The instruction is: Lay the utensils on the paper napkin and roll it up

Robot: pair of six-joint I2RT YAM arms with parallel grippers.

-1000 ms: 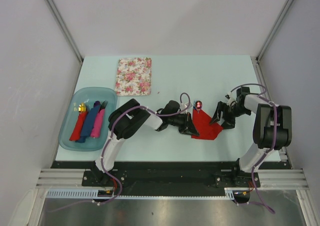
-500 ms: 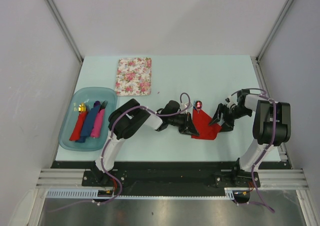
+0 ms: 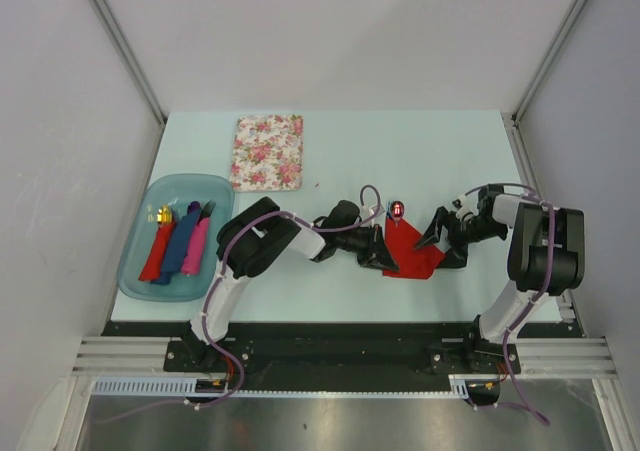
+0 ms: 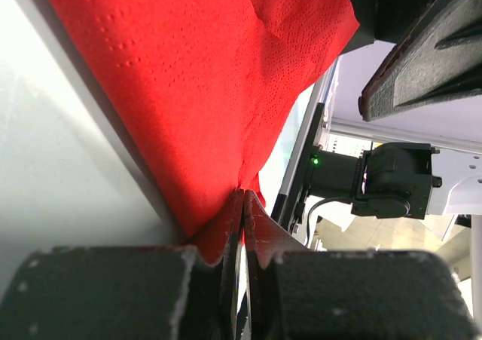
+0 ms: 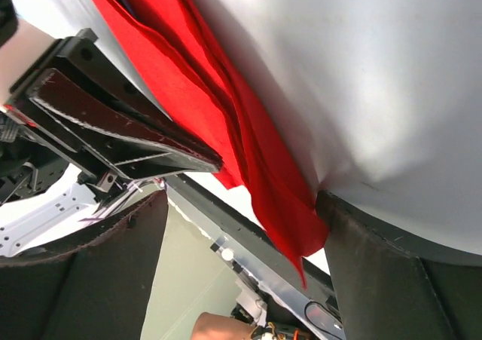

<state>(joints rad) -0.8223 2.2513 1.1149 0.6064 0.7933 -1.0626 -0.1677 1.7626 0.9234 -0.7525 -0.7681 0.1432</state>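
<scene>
The pale bench (image 3: pixel 450 151) carried two arms: the left arm (image 3: pixel 265 241) lay stretched toward frame centre, and the right arm (image 3: pixel 540 246) bent inward from the right. At left, one teal bin (image 3: pixel 133 256) held three rolls (image 3: pixel 182 243), red, blue and pink. One floral pad (image 3: pixel 267 152) lay at upper left. The single red napkin (image 3: pixel 408 246) lay at centre. The left pincer (image 3: pixel 381 254) was clamped on its left edge, and the right pincer (image 3: pixel 443 241) stood apart at its right corner. The spoon (image 3: pixel 398 209) showed its red head at the napkin's upper edge.

We see open tabletop (image 3: pixel 440 151) beyond the red napkin (image 3: pixel 408 243). The left fingers (image 3: pixel 378 257) and the right fingers (image 3: pixel 433 234) hem it in on both sides. Leftward, a floral pad (image 3: pixel 267 152) and a blue tub (image 3: pixel 185 185) bar the way.
</scene>
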